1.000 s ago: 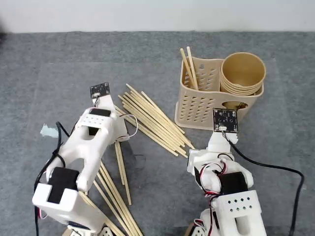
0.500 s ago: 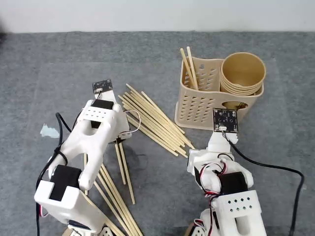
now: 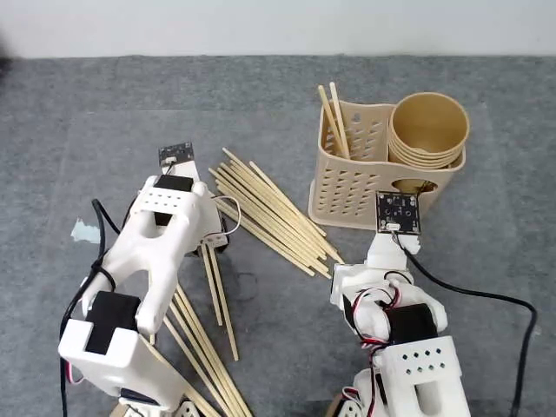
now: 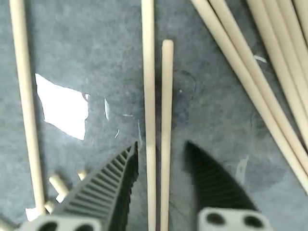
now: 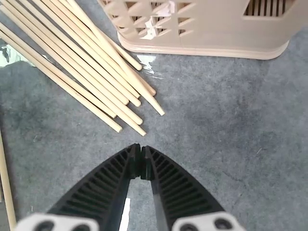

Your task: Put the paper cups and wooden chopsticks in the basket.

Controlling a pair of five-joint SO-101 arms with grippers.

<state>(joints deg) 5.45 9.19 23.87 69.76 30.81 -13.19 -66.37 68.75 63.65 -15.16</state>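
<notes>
Chopsticks (image 3: 269,208) lie fanned at table centre; the basket (image 3: 347,187) at one o'clock holds stacked cups (image 3: 427,130). Left claw (image 4: 161,144) gapes astride two sticks (image 4: 166,96): probably light, stiff, smooth and apt to roll, so best pinched mid-length. Right claw (image 5: 141,147) is closed, empty, near the basket.

My bench was covered from side to side in a grey mat (image 3: 78,104), felt-like, with a faintly mottled nap. Along its far edge ran a plain white wall (image 3: 278,26), evenly lit, with a small dark patch (image 3: 3,65) at one end where wall and mat met. The light was soft and flat, leaving only weak shadows on the grey. A pale scrap of tape (image 3: 85,231) lay stuck to the mat, and, seen close up, a bright glossy patch (image 4: 61,107) caught the light.
</notes>
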